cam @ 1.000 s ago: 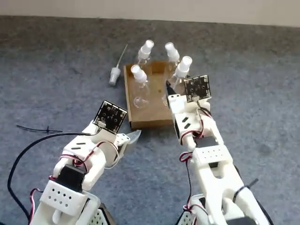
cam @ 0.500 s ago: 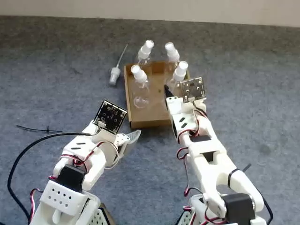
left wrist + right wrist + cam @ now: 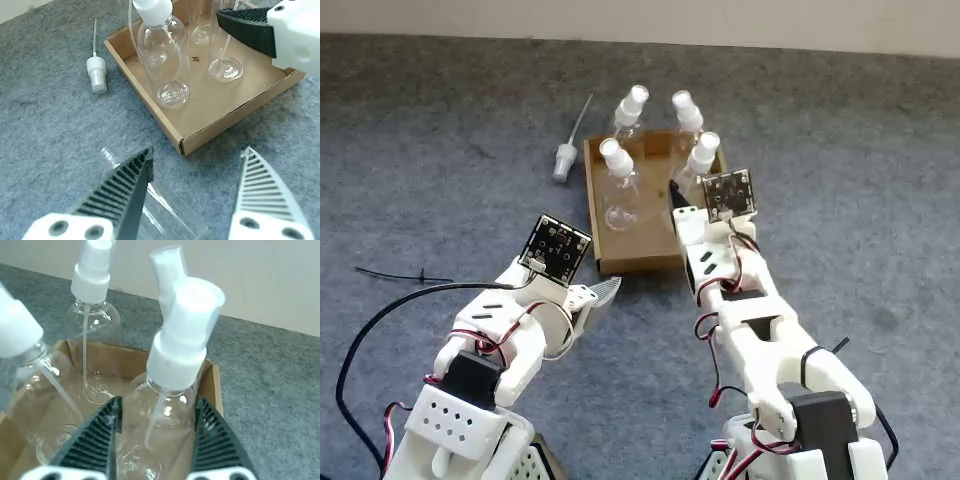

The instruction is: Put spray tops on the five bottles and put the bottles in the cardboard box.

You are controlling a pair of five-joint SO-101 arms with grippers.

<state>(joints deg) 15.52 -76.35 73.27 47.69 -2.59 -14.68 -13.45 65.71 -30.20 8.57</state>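
The cardboard box [image 3: 640, 245] lies on the grey carpet ahead of both arms. Several clear bottles with white spray tops stand in it. My right gripper [image 3: 685, 195] is shut on the near right bottle [image 3: 703, 152], its fingers pressing either side of the body [image 3: 170, 390] low in the box. My left gripper [image 3: 197, 151] hangs open near the box's front corner. A clear bottle without a top [image 3: 165, 212] lies on the carpet under it, close to one finger. A loose spray top [image 3: 565, 160] with its long tube lies left of the box.
A black cable tie [image 3: 405, 275] lies on the carpet at the left. Open carpet stretches to the right of the box and behind it. The box rim [image 3: 150, 107] is low.
My right arm has sunk slightly lower, and the bottle in its gripper has shifted slightly left and nearer. The left arm has kept still.
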